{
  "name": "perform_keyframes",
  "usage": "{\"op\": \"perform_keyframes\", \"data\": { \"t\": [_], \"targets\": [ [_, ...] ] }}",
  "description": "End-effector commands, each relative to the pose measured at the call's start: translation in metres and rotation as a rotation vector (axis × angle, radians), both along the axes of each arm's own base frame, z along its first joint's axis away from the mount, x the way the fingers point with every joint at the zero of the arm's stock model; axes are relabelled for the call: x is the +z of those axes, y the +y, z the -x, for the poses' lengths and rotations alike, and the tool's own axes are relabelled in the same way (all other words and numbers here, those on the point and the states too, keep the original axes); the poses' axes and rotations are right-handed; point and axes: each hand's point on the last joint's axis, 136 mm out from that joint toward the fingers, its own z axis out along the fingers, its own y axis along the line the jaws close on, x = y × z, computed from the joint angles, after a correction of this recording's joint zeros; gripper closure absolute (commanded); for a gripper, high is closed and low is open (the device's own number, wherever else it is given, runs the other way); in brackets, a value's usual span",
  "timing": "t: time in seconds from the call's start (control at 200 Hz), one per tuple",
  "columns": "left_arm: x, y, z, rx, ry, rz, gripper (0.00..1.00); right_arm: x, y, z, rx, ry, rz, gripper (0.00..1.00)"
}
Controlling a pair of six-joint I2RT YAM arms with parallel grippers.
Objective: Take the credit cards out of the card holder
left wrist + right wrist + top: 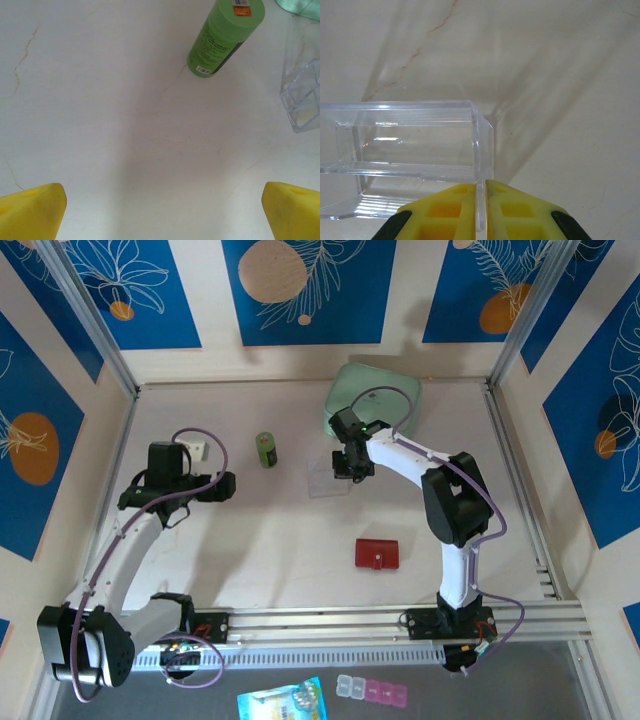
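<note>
top external: red card holder (377,553) lies flat, closed, snap showing — right gripper (481,189) clamped on a clear box (410,135) wall, left gripper (162,212) spread wide apart.

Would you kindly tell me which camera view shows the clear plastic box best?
The right wrist view: the clear plastic box appears close up, one wall pinched in the right gripper. The left wrist view catches just a corner at its right edge; the top external view shows a faint outline.
</note>
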Motion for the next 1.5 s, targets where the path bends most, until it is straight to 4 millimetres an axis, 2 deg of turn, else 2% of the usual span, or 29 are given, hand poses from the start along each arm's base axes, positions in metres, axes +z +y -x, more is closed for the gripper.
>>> {"op": "perform_keyframes", "data": {
  "t": [0.0,0.485,0.72,0.87,1.06,1.17,1.256,1.496],
  "targets": [
    [0.005,-0.002,0.000,-0.025,-0.006,-0.009,0.00,-0.004,-0.002,-0.001,-0.023,0.029,0.002,0.86],
    [0.005,-0.001,-0.001,-0.022,-0.006,-0.015,0.00,0.001,-0.007,-0.002,-0.042,0.026,0.014,0.86],
    [0.005,-0.001,0.000,-0.021,-0.006,-0.017,0.00,0.014,-0.009,0.000,-0.044,0.007,0.010,0.80],
    [0.005,-0.001,0.000,-0.021,-0.007,-0.016,0.00,0.025,-0.012,0.010,-0.042,0.000,-0.006,0.74],
    [0.006,-0.002,0.000,-0.025,-0.009,-0.009,0.00,0.036,-0.017,0.034,-0.042,0.017,-0.044,0.66],
    [0.005,-0.003,0.000,-0.026,-0.008,-0.006,0.00,0.037,-0.015,0.054,-0.033,0.043,-0.077,0.54],
    [0.005,-0.003,0.000,-0.028,-0.006,0.000,0.00,0.032,-0.013,0.072,-0.020,0.074,-0.090,0.44],
    [0.003,-0.006,-0.001,-0.033,0.006,0.015,0.00,0.006,0.000,0.119,0.012,0.165,-0.109,0.31]
  ]
}}
